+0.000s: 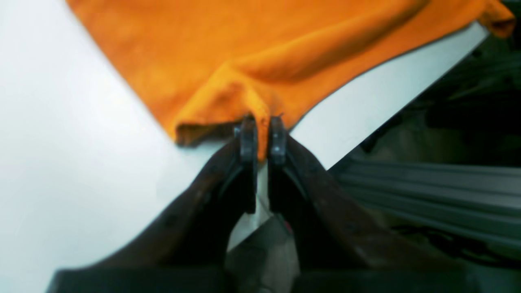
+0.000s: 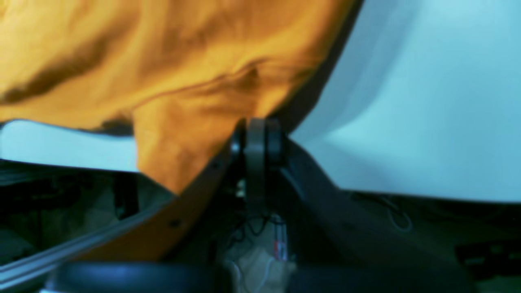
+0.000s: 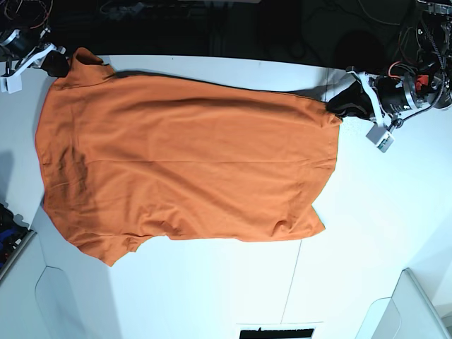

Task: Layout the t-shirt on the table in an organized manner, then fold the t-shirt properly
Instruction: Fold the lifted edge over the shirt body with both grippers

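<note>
Up close in the left wrist view, the left gripper [image 1: 262, 136] has its jaws pinched together on a bunched corner of the t-shirt [image 1: 252, 53], a strip of orange cloth showing between the two pads. From that pinch a soft ridge runs up through the fabric, and the shirt's edge lies near the table [image 1: 81, 154] rim.

Seen from the right wrist, the right gripper [image 2: 256, 138] is closed tight, its jaws pressed flat together at the shirt's edge; whether cloth is caught between them cannot be told. The orange cloth [image 2: 171, 73] here is rumpled, and a flap hangs over the table [image 2: 427, 122] edge.

From the base view, the t-shirt [image 3: 183, 162] lies spread wide across the white table [image 3: 367, 233], mostly flat with shallow creases, a sleeve sticking out at its lower left. The left gripper [image 3: 337, 104] sits at the shirt's right upper corner, the right gripper [image 3: 60, 65] at its upper left corner.
</note>
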### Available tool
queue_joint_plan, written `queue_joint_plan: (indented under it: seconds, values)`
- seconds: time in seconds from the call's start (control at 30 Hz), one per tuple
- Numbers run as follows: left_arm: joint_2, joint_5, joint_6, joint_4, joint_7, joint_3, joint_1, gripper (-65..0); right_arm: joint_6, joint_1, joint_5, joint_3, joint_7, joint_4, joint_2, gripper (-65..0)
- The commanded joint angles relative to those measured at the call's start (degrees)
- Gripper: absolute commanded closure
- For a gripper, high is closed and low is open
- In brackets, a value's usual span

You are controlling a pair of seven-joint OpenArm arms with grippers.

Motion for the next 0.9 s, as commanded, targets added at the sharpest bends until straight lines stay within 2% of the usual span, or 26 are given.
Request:
queue_joint_plan:
  seconds: [0.0, 0.13, 0.37, 0.87]
  values:
    - [-1.11, -0.81, -0.32, 1.46, -0.85, -0.52, -0.33, 0.0, 0.92, 0.02, 1.27, 0.57, 0.74, 1.22, 0.96, 0.0]
    - [-1.11, 0.20, -0.32, 1.86, -1.77, -0.52, -0.33, 0.0, 1.05, 0.35, 1.22, 0.59, 1.88, 2.49, 1.16, 0.0]
    - [-1.11, 11.06, -0.32, 1.51, -9.25, -0.52, -0.48, 0.0, 1.05, 5.66, -0.31, 0.68, 2.45, 2.54, 2.08, 0.0]
    - [-1.09, 11.15, -0.32, -8.48, -10.29, -0.42, -10.01, 0.0, 1.05, 18.14, -2.80, 0.61, 3.98, -4.11, 2.05, 0.0]
